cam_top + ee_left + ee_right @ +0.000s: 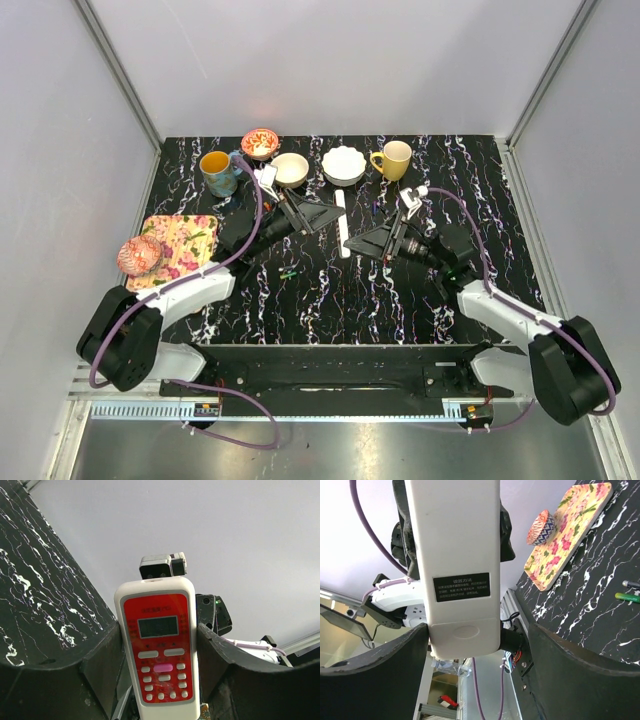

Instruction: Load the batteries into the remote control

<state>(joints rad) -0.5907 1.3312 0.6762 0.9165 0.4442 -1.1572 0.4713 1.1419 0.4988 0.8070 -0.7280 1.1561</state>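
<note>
My left jaws clamp the remote control point(160, 650), red face toward them. My right jaws straddle its white back, wide and not gripping. If they close off-centre, it could twist free.

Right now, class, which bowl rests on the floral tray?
The pink zigzag bowl at left; the red bowl, cream bowl and white bowl stand on the table.

Remote control point(343, 224): white, narrow — between the two grippers.
Left gripper point(332, 212): at its left side.
Right gripper point(358, 243): at its right side — near end.
Table point(480, 200): black, white-veined.
</note>
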